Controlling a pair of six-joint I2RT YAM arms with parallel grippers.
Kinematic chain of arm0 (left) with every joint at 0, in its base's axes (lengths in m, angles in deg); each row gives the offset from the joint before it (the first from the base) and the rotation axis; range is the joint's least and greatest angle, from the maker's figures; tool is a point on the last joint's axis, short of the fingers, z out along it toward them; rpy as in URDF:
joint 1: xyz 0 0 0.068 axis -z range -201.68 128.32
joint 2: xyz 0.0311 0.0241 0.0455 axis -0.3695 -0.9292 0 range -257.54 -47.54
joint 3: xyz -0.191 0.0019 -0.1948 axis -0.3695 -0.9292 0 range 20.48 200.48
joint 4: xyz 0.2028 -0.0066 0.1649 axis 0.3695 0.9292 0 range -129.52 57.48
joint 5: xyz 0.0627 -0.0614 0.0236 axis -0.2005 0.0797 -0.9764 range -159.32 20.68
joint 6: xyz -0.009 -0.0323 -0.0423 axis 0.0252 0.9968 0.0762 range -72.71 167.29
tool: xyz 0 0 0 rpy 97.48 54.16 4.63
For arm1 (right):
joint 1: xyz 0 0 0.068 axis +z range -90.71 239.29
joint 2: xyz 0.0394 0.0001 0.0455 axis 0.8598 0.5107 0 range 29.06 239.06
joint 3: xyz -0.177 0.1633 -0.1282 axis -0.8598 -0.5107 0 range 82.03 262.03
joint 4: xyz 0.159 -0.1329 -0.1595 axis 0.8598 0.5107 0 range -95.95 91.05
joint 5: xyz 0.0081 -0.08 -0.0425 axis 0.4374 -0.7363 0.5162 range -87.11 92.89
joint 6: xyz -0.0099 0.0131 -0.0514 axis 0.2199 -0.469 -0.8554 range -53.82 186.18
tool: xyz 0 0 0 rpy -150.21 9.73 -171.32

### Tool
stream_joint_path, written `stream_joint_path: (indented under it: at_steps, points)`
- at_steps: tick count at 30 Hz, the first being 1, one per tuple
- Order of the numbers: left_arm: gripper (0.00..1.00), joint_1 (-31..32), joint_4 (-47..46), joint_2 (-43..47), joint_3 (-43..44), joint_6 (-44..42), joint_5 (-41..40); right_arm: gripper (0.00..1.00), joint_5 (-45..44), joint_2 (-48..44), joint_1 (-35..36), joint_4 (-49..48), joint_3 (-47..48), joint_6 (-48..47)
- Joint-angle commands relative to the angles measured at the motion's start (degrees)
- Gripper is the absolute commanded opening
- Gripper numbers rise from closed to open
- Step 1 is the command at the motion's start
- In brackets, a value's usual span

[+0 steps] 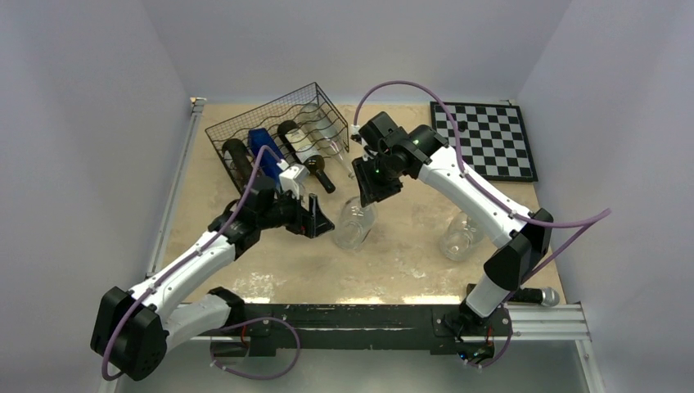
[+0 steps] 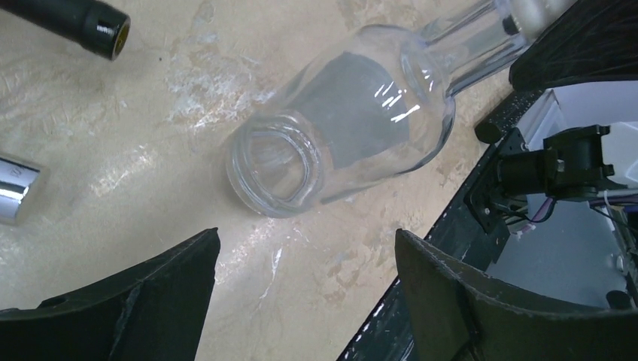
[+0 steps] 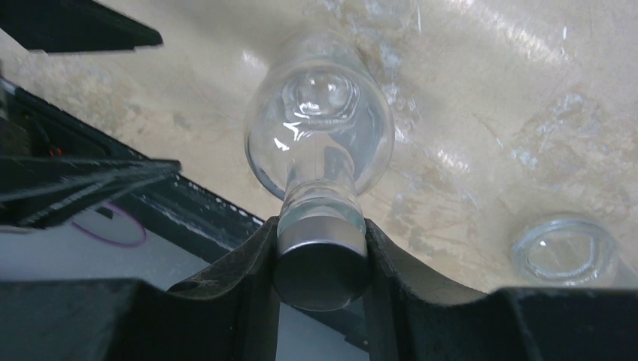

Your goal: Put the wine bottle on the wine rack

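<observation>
A clear glass wine bottle (image 1: 355, 223) with a silver cap hangs tilted over the middle of the table. My right gripper (image 1: 372, 195) is shut on its capped neck. The right wrist view looks down the bottle (image 3: 319, 135) from the cap, pinched between the two fingers of the right gripper (image 3: 322, 256). My left gripper (image 1: 322, 221) stands open just left of the bottle's base, holding nothing. Seen from the left wrist, the round base (image 2: 274, 173) faces the left gripper (image 2: 305, 241), a short way beyond its fingertips. The black wire wine rack (image 1: 245, 124) stands at the back left, holding several bottles.
A second clear bottle (image 1: 460, 237) is on the table under the right arm, also visible as a bottle (image 3: 564, 252) in the right wrist view. A chessboard (image 1: 487, 139) lies at the back right. A dark bottle neck (image 2: 83, 19) sticks out of the rack near the left gripper.
</observation>
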Motion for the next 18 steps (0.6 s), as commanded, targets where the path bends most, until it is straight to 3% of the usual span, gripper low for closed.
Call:
stream_joint_path:
  at_steps: [1, 8, 18]
  points:
    - [0.89, 3.5, -9.5, 0.7, -1.6, 3.5, -9.0, 0.00, 1.3, -2.3, 0.4, -8.4, 4.2, 4.2]
    - [0.91, 10.3, -28.7, 0.8, -8.5, -8.2, -12.9, 0.00, 5.0, -2.7, 0.5, -8.5, 3.0, 5.4]
    - [0.99, 10.9, -33.4, -5.8, -6.9, -23.7, -0.1, 0.00, 14.6, -4.3, 0.5, -4.6, 7.2, 3.9]
